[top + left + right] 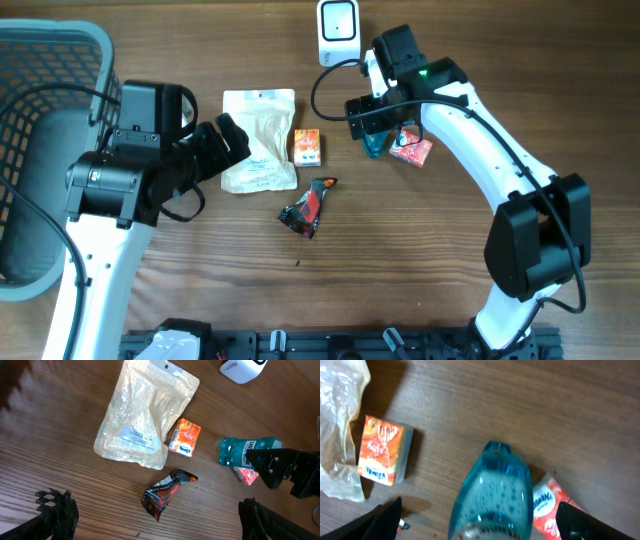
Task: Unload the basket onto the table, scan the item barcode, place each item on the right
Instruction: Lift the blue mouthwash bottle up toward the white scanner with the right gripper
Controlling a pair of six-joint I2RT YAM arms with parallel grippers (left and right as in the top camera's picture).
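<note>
right gripper (372,120) jaws wide, holding nothing | bottle (492,495) lying between fingers (382,519), touching neither | left gripper (215,165) wide, beside pouch (258,140) | scanner (338,30) just beyond bottle

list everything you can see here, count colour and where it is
scanner: 1, white, far edge of table
pouch: 1, clear beige, centre-left
box: 1, orange, right of pouch
wrapper: 1, black and red, nearer than box
bottle: 1, blue, under right gripper
packet: 1, red, beside bottle
basket: 1, grey, far left
table: 1, brown wood
left gripper: 1, black, open, by pouch
right gripper: 1, black, open, over bottle
</note>
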